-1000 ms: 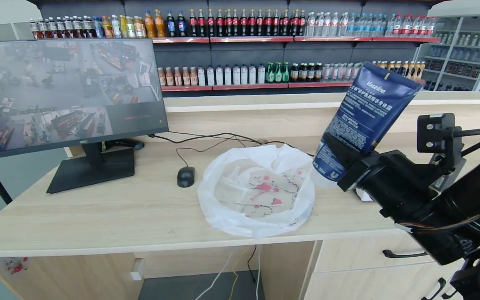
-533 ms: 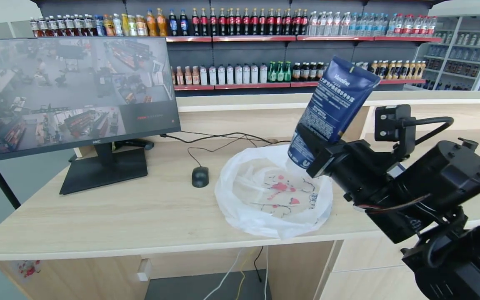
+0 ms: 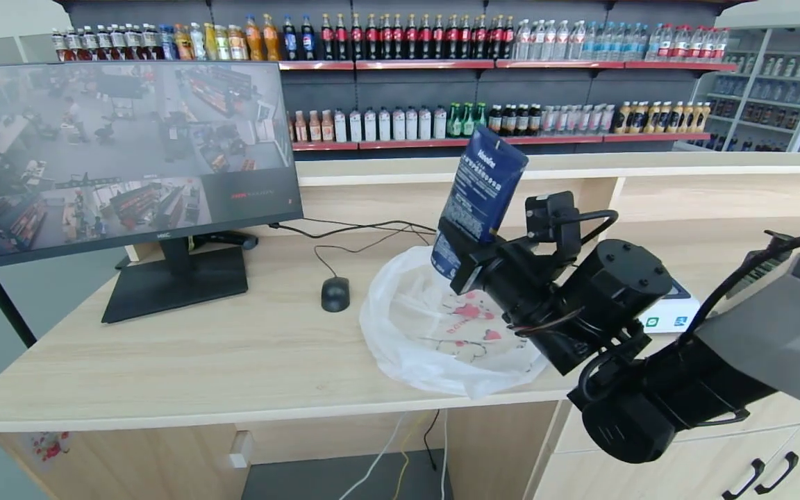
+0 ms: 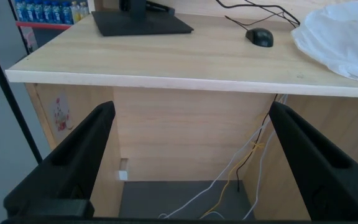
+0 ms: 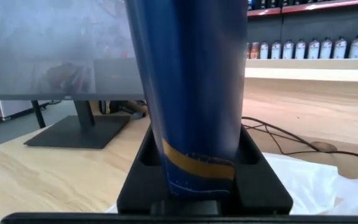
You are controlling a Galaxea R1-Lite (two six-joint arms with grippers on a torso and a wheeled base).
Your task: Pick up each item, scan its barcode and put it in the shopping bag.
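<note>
One wide desk (image 3: 233, 361) spreads below the right pincer (image 3: 466, 267), with the open shopping bag (image 3: 407, 333) just beneath it. That pincer is clamped on the lower end of a blue tube (image 3: 480, 194), long axis near upright, flat crimped end on top. The tube looks light, soft-walled and slick, so the firmer lower end seems safest. The left pincer (image 4: 191, 112) gapes wide, empty.

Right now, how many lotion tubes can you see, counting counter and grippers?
1: the blue tube, held in the right gripper above the shopping bag. The right arm may hide others on the counter.
</note>
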